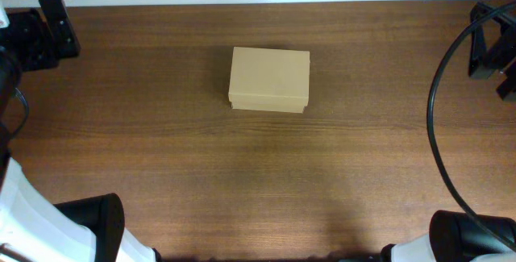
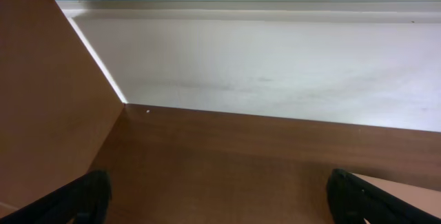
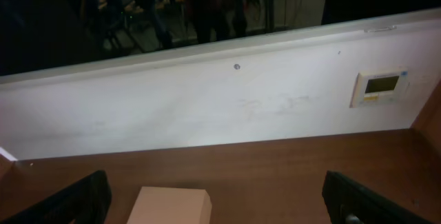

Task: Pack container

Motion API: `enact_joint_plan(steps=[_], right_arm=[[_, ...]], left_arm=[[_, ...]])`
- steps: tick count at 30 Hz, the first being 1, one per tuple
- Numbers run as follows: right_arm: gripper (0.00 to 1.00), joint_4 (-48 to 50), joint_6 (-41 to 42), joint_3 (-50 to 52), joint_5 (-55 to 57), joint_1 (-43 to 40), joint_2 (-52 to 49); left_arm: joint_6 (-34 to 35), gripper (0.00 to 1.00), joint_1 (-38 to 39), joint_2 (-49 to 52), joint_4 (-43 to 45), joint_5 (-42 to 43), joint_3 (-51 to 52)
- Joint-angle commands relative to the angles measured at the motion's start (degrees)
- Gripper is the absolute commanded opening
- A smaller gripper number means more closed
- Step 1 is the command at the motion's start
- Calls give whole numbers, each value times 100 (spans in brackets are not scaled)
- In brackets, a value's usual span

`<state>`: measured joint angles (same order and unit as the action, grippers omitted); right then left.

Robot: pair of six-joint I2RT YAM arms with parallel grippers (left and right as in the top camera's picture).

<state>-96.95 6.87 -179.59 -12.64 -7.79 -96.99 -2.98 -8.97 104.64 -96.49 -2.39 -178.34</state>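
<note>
The container (image 1: 269, 79) is a plain tan cardboard box, lid shut, standing on the table a little behind its middle. It also shows at the bottom of the right wrist view (image 3: 172, 207), and a pale corner of it shows in the left wrist view (image 2: 406, 191). My left gripper (image 1: 50, 27) is at the far left back corner, well away from the box. In the left wrist view (image 2: 220, 198) its fingers are wide apart and empty. My right gripper (image 1: 493, 46) is at the far right back edge. In the right wrist view (image 3: 215, 181) it is open and empty. No other items to pack are in view.
The brown wooden table (image 1: 266, 173) ends at a white wall (image 3: 220, 107) along the back. A black cable (image 1: 435, 117) curves over the table's right side. A wall thermostat (image 3: 380, 86) is mounted at the right of the wall.
</note>
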Motion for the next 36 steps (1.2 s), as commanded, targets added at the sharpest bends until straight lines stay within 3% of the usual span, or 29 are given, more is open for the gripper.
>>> enact_joint_plan(steps=[1,7,13,19,30,36], right_arm=[[99,-35,-28,487,94,26,264],[99,531,-26,3359,219,26,1467],[99,2522,-26,7060,219,26,3060],[99,4358,-24,9936,216,26,4258],[99,7460,-26,13724,221,28,5954],[99,8780,-28,15523,352,26,7639]], left_arm=[[76,100,-20,44,-15,0,24],[76,100,-20,44,-15,0,24],[76,100,-20,44,-15,0,24],[76,100,-20,44,-15,0,24],[76,99,-20,44,-15,0,24],[76,100,-20,44,-15,0,24]])
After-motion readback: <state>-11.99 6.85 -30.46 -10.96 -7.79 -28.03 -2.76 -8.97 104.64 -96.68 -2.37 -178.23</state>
